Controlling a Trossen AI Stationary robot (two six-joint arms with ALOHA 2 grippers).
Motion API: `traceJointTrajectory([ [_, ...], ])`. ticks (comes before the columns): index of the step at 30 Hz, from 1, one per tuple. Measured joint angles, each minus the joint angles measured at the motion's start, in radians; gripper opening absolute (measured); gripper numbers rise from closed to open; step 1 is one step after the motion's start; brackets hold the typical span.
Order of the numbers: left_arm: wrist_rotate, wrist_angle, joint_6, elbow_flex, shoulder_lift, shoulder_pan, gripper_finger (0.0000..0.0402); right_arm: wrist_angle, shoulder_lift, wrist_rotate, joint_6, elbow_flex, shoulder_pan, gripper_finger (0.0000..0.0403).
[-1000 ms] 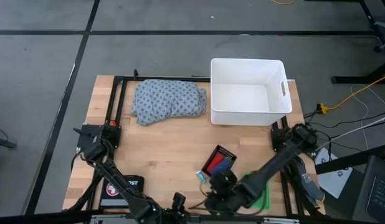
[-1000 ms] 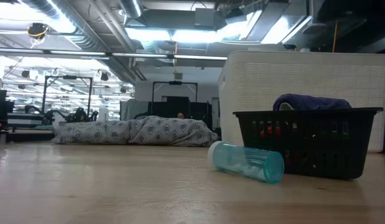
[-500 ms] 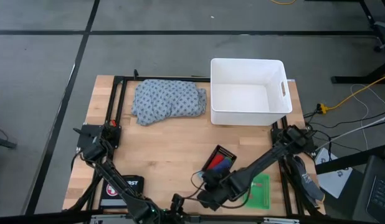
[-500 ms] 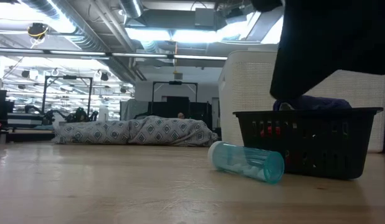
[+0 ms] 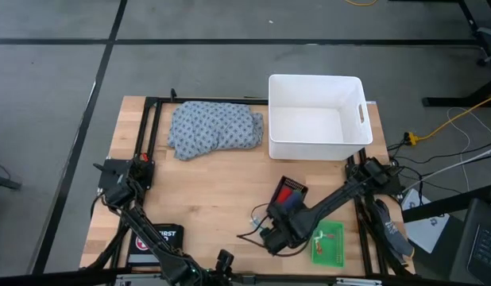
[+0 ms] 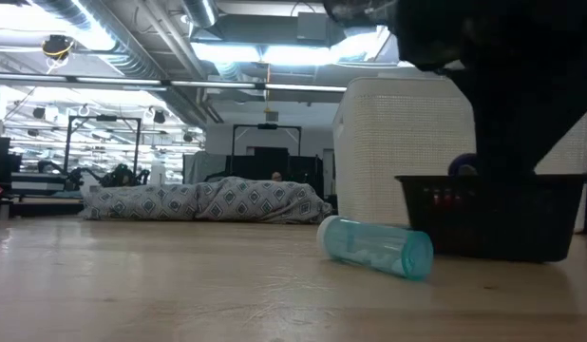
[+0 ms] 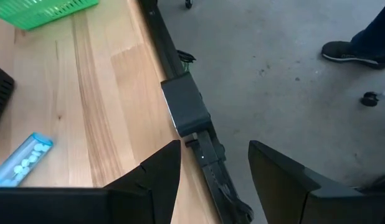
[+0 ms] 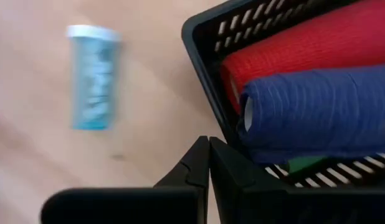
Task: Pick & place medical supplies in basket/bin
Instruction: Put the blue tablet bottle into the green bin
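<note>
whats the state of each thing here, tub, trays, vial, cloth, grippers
tub: upright, empty
black tray: holds red roll and blue roll, right gripper shut on its rim
green tray: flat on table
vial: lying on its side
cloth: bunched
left gripper: open, empty

Dotted blue-grey cloth [image 5: 215, 129] bunched at table's far left, beside empty white tub [image 5: 317, 117]. Black mesh tray [image 5: 288, 196] holds red roll [image 8: 304, 46], blue roll [image 8: 317, 111] side by side. Green tray [image 5: 327, 242] near front-right edge.
</note>
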Motion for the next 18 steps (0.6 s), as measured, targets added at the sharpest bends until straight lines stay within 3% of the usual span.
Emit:
traceJointTrajectory([
  [9,0.001,0.000,-0.009,0.000,0.000,-0.005,0.0184,-0.121,-0.011,0.000,0.022,0.000,-0.042,0.0015],
  [13,0.001,0.000,-0.018,0.000,0.000,-0.011,0.0184,-0.031,-0.018,-0.003,-0.001,-0.001,-0.044,0.0015],
  [18,0.006,0.001,-0.024,0.000,0.000,-0.024,0.0184,0.220,-0.037,-0.026,-0.116,-0.001,-0.037,0.0033],
])
